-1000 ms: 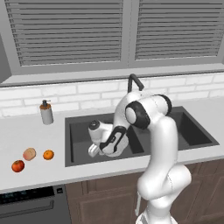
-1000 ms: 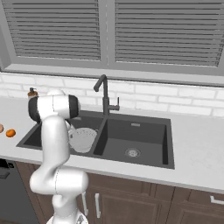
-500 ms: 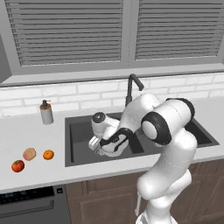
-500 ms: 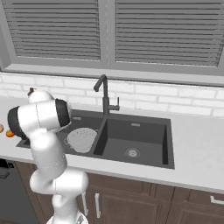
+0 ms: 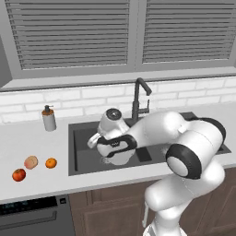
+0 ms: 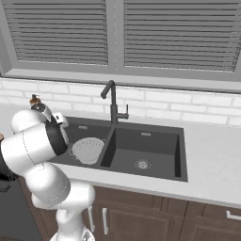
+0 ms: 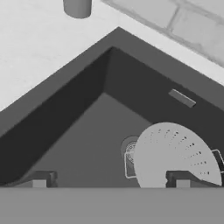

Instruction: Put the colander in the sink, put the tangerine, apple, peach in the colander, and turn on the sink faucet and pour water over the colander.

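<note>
Colander (image 6: pixel 88 149) sits in the left basin of the sink (image 6: pixel 155 170), upright, with its open side up, and nothing is inside it. In the hand view it lies low and to the right, partly over the round steel drain (image 7: pixel 130 151). The gripper (image 7: pixel 110 180) hangs above this basin with its two tips wide apart and nothing between them, so it holds nothing.

I judge that the first step is finished: the colander is in place and free of the hand. The step in hand is now the soap dispenser. The tangerine (image 5: pixel 51 162), the peach (image 5: pixel 31 162) and the apple (image 5: pixel 19 174) lie together on the counter (image 5: pixel 27 138) to the left of the sink, near its front edge. The peach and the tangerine are just beside each other, and the apple is a little more forward. The soap dispenser (image 5: pixel 49 118) stands further back by the wall.

The next move calls for the arm to lift out of the basin and swing left over the counter, then come down on the soap dispenser with open fingers. The tangerine is nearest to the sink. The fruits are round and may roll if pushed.

The sink faucet (image 6: pixel 113 102) stands behind the divider, and no water runs.
</note>
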Available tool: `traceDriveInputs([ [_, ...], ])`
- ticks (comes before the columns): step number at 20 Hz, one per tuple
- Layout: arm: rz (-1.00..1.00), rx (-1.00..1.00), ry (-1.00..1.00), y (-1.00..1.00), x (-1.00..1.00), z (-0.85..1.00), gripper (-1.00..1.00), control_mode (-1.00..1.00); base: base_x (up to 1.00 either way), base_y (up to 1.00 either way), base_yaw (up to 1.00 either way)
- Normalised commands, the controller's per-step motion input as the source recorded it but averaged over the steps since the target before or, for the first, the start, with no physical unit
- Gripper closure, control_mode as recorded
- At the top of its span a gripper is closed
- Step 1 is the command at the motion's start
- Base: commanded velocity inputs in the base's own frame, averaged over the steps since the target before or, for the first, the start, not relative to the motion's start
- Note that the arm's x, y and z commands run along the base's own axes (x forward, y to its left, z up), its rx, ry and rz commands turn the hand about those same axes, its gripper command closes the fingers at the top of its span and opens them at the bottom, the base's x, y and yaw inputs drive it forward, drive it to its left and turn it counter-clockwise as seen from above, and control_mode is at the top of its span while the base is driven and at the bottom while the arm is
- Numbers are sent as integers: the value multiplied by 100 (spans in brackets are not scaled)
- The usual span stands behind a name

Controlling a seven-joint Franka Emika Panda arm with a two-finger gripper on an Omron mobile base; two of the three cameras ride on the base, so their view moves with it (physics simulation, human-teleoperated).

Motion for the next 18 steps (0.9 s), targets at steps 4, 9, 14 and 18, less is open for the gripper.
traceDriveInputs([
  [4, 0, 13, 4, 96, 0, 100, -100, -100, 0, 0, 0],
  [9, 0, 3, 12, 85, -23, 92, -100, -100, 0, 0, 0],
  [14, 0, -1, 14, 72, -59, 17, -100, -100, 0, 0, 0],
  [18, 0, -1, 20, 37, -58, -9, -100, -100, 0, 0, 0],
])
